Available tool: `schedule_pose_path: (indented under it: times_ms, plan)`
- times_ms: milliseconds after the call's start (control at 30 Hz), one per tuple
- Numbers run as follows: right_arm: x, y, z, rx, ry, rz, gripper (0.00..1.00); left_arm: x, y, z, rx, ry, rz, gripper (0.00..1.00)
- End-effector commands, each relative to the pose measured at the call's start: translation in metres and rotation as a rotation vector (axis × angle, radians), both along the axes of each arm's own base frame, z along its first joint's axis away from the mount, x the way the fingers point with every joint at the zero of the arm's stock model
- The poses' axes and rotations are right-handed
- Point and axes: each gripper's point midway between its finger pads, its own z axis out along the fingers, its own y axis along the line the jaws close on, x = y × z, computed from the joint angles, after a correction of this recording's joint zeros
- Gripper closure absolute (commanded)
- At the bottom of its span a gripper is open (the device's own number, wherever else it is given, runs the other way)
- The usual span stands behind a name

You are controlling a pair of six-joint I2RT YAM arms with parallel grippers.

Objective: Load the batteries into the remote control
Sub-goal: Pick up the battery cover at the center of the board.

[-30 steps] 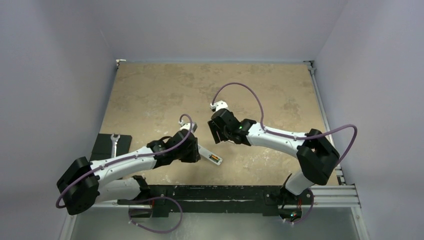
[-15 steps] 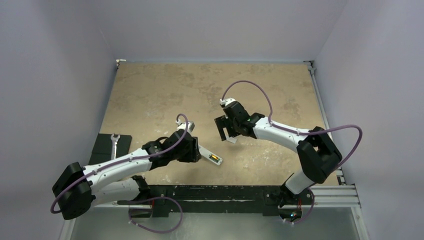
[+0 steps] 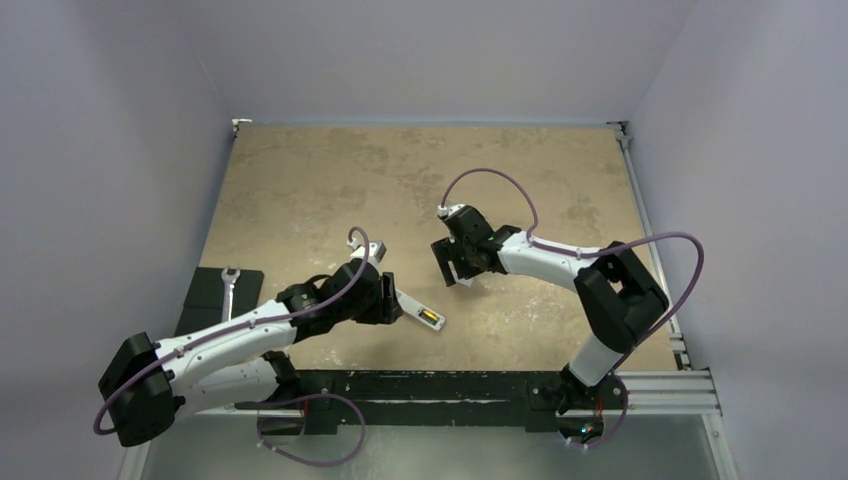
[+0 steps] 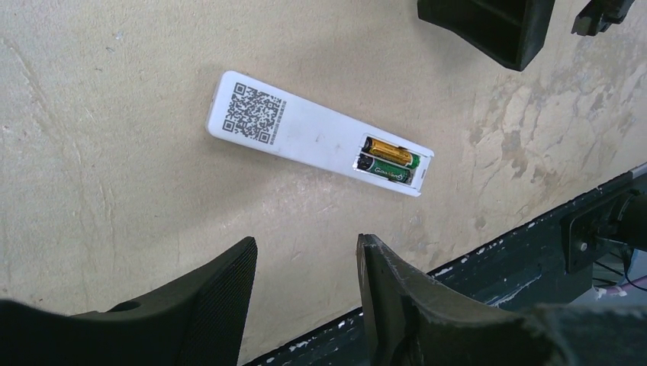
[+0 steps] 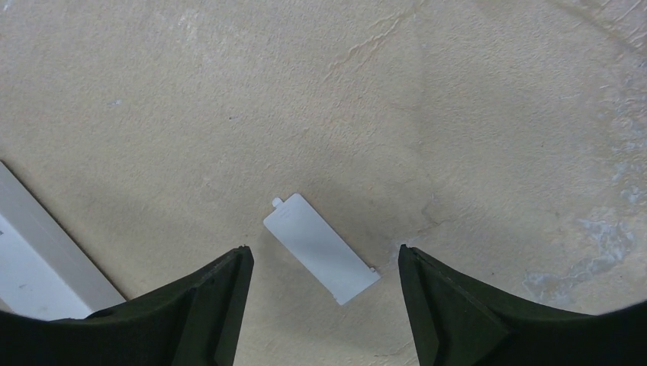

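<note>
The white remote control (image 4: pixel 317 137) lies back up on the table, a QR label at one end. Its compartment at the other end is uncovered, with two batteries (image 4: pixel 389 160) side by side in it, one gold, one green. My left gripper (image 4: pixel 307 242) hovers just short of the remote, open and empty. In the top view the remote (image 3: pixel 420 312) juts out from under the left gripper (image 3: pixel 390 298). A loose white battery cover (image 5: pixel 320 245) lies flat on the table. My right gripper (image 5: pixel 323 250) stands open above it, one finger on each side, not touching it.
A wrench (image 3: pixel 229 285) rests on a black block (image 3: pixel 205 298) at the table's left edge. The black rail (image 3: pixel 450 385) runs along the near edge, close to the remote. Grey walls enclose the table on three sides.
My right gripper has moved a little to the right, away from the remote, and now sits over the cover. The left arm has shifted slightly; the remote has stayed put.
</note>
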Motion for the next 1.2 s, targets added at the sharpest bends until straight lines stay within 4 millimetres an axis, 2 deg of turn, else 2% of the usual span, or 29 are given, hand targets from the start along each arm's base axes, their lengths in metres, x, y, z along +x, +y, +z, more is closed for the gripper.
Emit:
schedule_pose_path:
  times_ms: [0, 167, 433, 533, 767, 1167]
  plan:
    - [0.0, 0.004, -0.003, 0.023, 0.01, 0.02, 0.23, 0.001, 0.001, 0.008, -0.009, -0.017, 0.011, 0.49]
    - [-0.006, 0.005, -0.009, 0.03, 0.034, 0.029, 0.25, 0.002, 0.001, 0.008, -0.011, -0.018, 0.013, 0.49]
    - [-0.01, 0.001, -0.017, 0.009, 0.057, 0.028, 0.34, 0.002, 0.0, 0.007, -0.012, -0.016, 0.01, 0.49]
    - [-0.009, -0.006, -0.019, -0.027, 0.047, 0.015, 0.37, 0.002, 0.0, 0.007, -0.014, -0.015, 0.011, 0.49]
    - [-0.017, -0.006, -0.022, -0.024, 0.07, 0.014, 0.46, 0.001, -0.001, 0.006, -0.015, -0.013, 0.012, 0.49]
    - [-0.036, 0.002, -0.023, -0.056, 0.078, 0.046, 0.48, 0.002, -0.004, 0.005, -0.021, -0.01, 0.007, 0.49]
